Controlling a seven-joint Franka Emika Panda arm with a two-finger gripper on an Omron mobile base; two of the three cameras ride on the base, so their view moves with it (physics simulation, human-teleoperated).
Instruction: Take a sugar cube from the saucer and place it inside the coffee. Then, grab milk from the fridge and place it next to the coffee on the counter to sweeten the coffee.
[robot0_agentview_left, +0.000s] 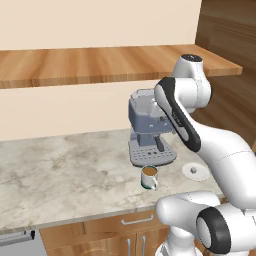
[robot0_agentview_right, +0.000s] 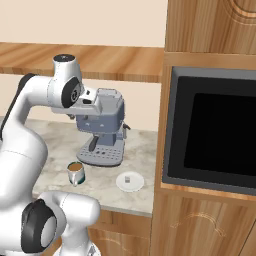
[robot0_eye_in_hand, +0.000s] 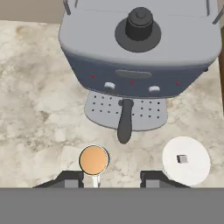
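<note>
Dark fingertips of the gripper stand part-open, holding nothing, high above the counter. Directly below and between them, slightly toward the left tip: the coffee, brown surface exposed. Off to the right tip's outer side: the saucer, carrying the sugar cube near its centre. Next move judged a sideways shift toward the saucer, then descent. Right base view adds depth: saucer beside the mug, espresso machine behind both.
</note>
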